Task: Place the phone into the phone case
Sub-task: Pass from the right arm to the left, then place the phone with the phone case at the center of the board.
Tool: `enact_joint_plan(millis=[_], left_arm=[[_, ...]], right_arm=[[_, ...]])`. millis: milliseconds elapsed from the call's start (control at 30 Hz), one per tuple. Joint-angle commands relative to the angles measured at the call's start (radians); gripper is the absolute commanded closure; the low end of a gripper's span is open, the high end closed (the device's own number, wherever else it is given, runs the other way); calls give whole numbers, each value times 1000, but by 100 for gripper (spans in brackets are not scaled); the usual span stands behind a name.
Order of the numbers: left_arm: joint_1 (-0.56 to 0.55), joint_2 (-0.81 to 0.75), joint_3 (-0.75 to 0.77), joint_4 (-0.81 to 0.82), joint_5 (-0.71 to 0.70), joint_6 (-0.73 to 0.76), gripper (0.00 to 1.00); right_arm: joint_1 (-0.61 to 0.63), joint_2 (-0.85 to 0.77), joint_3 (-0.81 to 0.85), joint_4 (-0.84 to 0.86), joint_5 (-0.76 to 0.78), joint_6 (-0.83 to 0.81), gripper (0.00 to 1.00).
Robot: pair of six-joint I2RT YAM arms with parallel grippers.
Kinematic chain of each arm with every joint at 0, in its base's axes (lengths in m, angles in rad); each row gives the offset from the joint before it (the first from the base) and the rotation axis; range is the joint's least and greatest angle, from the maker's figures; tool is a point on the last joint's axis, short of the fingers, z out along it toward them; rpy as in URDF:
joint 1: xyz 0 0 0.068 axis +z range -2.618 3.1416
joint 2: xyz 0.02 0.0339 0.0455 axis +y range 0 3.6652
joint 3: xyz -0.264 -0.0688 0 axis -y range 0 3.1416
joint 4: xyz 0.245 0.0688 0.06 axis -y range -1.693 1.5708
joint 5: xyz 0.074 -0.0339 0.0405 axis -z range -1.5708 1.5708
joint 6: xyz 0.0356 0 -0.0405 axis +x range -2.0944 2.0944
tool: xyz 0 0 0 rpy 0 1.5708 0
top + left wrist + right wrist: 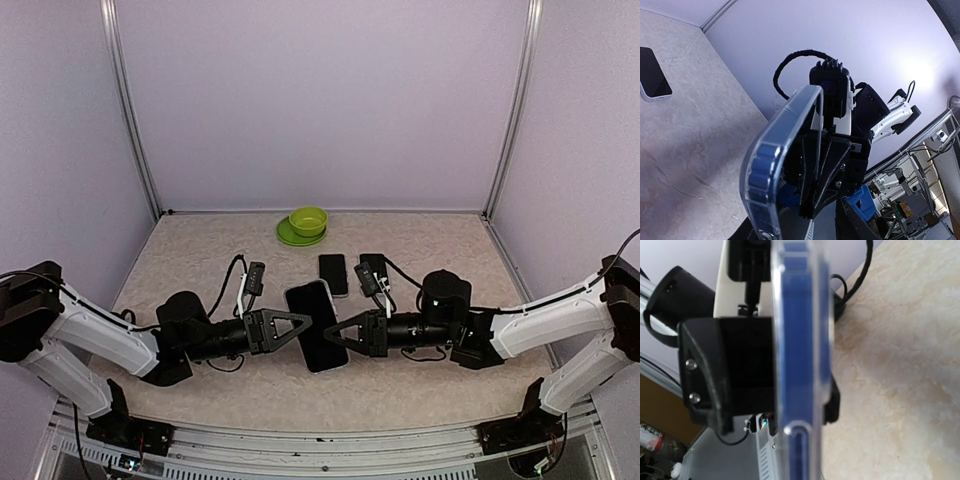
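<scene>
A blue phone (318, 326) in a clear phone case (780, 340) hangs above the middle of the table between my two arms, screen up in the top view. My right gripper (343, 333) is shut on its right edge; in the right wrist view a black gripper shows past the edge-on slab, mostly to the left of it. My left gripper (298, 327) meets the left edge. In the left wrist view its gripper (800, 227) stands open: the dark fingers (855, 222) straddle the case (762, 170), and one of them is clearly apart from it.
Two other dark phones (333, 273) (372, 268) lie flat on the table behind the held one; one phone (654, 75) shows in the left wrist view. A green bowl (308, 219) on a green plate (291, 236) stands at the back. Purple walls enclose the beige table (200, 250).
</scene>
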Motion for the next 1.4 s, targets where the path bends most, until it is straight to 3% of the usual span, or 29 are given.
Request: enact_joint_plan(millis=[0, 433, 600, 767, 967, 1100, 1367], left_arm=[[-3, 10, 22, 48, 19, 4, 59], [-2, 3, 17, 47, 6, 5, 91], [13, -11, 17, 20, 9, -4, 98], [47, -47, 21, -62, 20, -14, 100], [106, -117, 53, -284, 7, 5, 100], [167, -147, 73, -386, 40, 15, 100], [275, -132, 224, -681, 107, 137, 100]], right_arm=[[14, 18, 3, 167, 10, 28, 100], [17, 67, -5, 203, 50, 48, 100], [17, 71, -4, 191, 50, 37, 99], [17, 55, 5, 129, 61, 4, 86], [14, 21, 14, 28, 78, -46, 49], [11, -11, 20, -51, 95, -80, 32], [8, -104, 29, -229, 180, -156, 24]])
